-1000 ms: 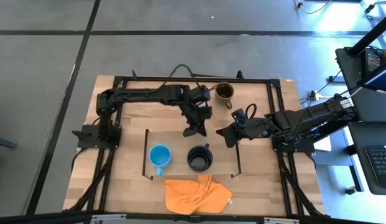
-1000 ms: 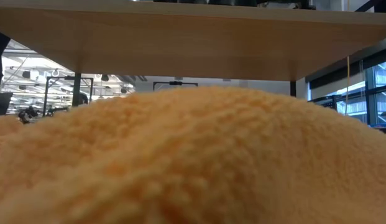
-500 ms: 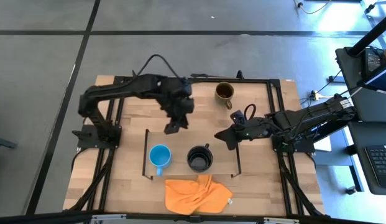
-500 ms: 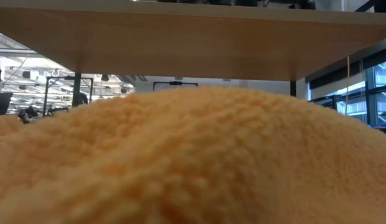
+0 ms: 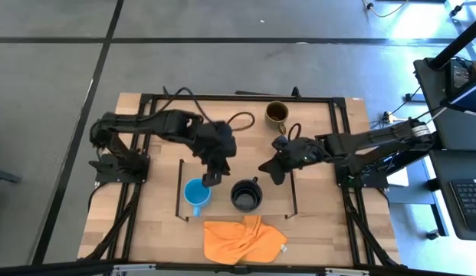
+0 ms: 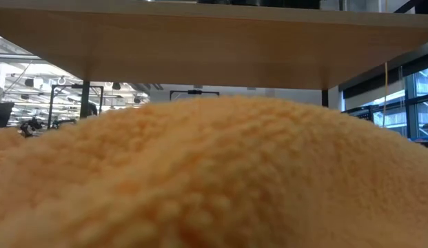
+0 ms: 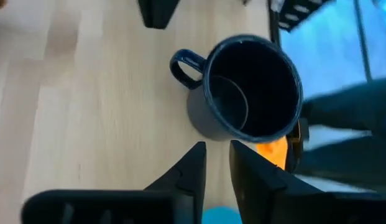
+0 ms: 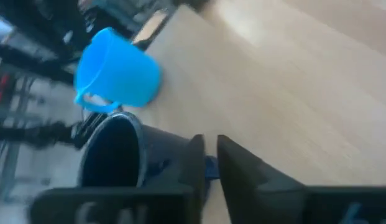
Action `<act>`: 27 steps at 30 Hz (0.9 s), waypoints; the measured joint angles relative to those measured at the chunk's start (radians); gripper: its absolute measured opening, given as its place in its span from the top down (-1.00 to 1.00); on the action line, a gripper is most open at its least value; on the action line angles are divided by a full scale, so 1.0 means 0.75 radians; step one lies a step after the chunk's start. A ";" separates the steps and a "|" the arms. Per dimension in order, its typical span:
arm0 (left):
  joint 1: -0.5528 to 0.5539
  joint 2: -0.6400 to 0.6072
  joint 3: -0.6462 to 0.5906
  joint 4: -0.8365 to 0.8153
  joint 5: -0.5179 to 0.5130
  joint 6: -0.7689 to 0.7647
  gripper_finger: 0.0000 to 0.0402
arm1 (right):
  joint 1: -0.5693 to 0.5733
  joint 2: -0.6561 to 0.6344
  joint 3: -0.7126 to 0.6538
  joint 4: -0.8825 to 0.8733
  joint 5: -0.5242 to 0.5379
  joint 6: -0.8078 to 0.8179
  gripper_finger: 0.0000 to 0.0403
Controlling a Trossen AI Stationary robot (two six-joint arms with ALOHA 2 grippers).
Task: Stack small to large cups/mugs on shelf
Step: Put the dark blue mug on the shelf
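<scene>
- The shelf (image 5: 222,170) already carries two mugs side by side: the light-blue mug (image 5: 196,192) near its left end frame and the black mug (image 5: 246,195) next to it, toward the middle.
- The olive-brown mug (image 5: 277,113) is not on the shelf; it stands on the bench (image 5: 345,230) near the far edge, right of centre, with its handle turned toward the shelf.
- The slot left for it is the bare part of the shelf between the black mug and the right end frame.
- The left gripper (image 5: 211,181) hangs just above the far rim of the light-blue mug; in its wrist view the fingers (image 7: 188,176) stand almost together with only a thin gap, holding nothing.
- The right gripper (image 5: 270,169) sits over the far right part of the shelf, just beyond the black mug; its fingers (image 8: 194,163) are likewise nearly closed and empty.
- The relation that counts: the olive-brown mug lies farther toward the far edge than either gripper, and the right gripper is plainly the nearer, so it looks better placed to fetch it.
- An orange cloth (image 5: 244,238) lies by the near edge of the bench and fills the low view.
</scene>
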 joint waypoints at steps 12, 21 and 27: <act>-0.315 0.015 0.022 0.353 -0.284 -0.659 0.99 | -0.241 0.041 0.000 0.065 -0.413 -0.307 0.98; -0.481 0.074 0.023 0.480 -0.227 -0.968 0.99 | -0.280 0.188 0.000 0.295 -0.609 -0.326 0.98; -0.496 0.161 0.023 0.482 -0.199 -1.057 0.99 | -0.278 0.273 0.000 0.309 -0.625 -0.328 0.97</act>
